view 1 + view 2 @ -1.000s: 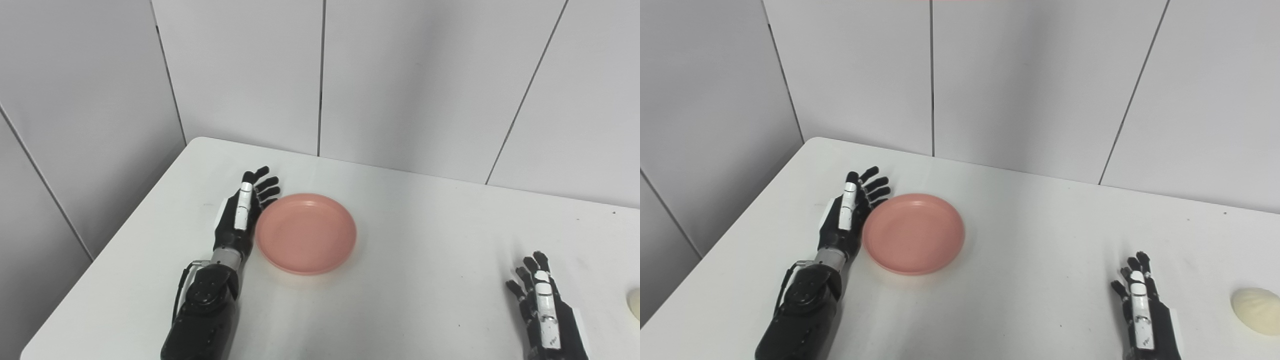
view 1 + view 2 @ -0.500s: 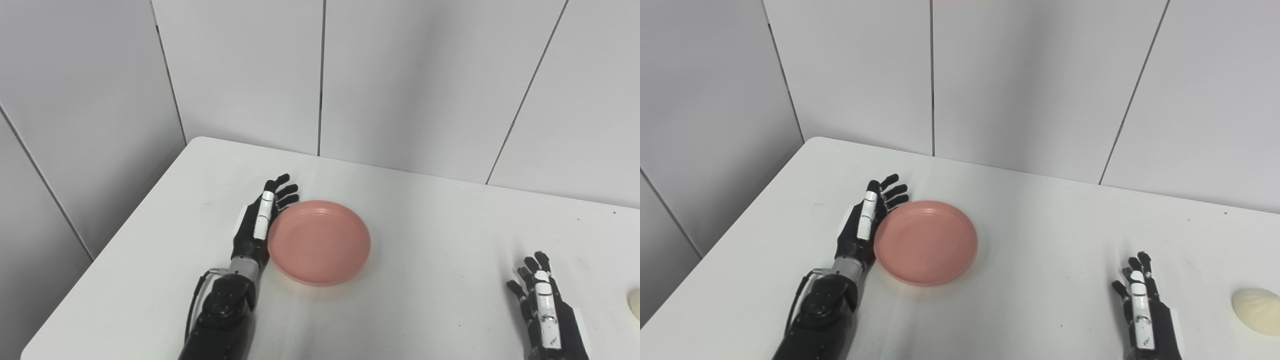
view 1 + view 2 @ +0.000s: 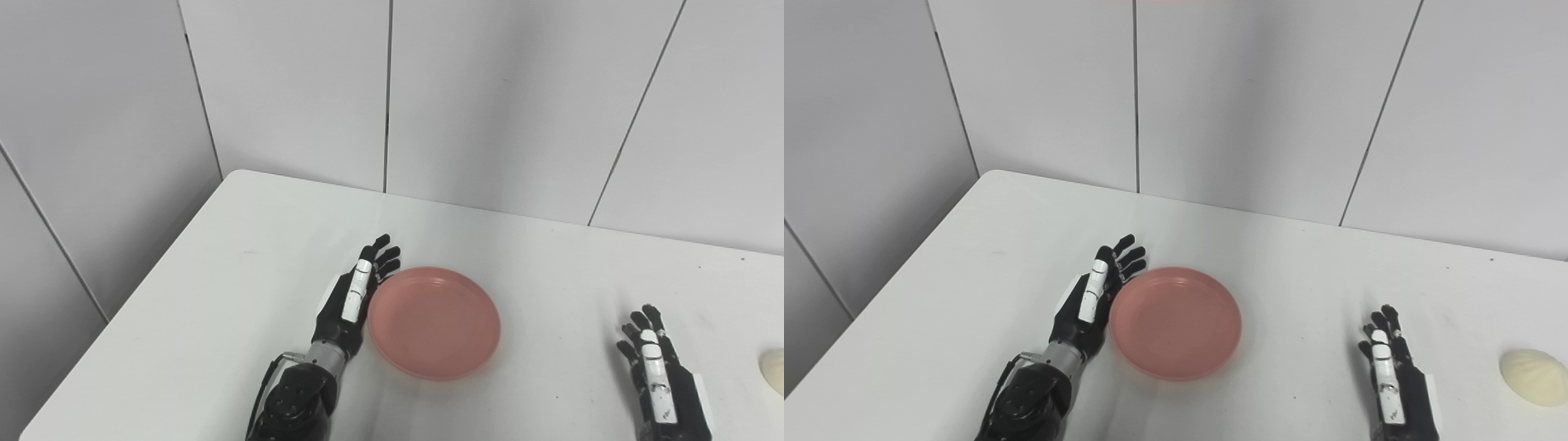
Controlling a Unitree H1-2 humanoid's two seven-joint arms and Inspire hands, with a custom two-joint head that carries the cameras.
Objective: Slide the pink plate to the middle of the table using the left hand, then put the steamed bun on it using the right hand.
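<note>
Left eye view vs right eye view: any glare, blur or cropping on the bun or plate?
Left eye view: steamed bun cropped by the right edge, only a sliver shows; pink plate sharp, soft shadow beneath, no glare. Right eye view: bun whole and in focus; left hand against the plate's rim, crisp, no motion blur.

Empty pink plate (image 3: pixel 1176 323), pale bun (image 3: pixel 1533 376) well apart.

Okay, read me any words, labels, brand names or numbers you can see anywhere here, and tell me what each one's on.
None: no readable text in either view.
pink plate: plain, no print.
steamed bun: unmarked.
left hand and right hand: white panels only, no lettering visible.
table and wall panels: blank.
</note>
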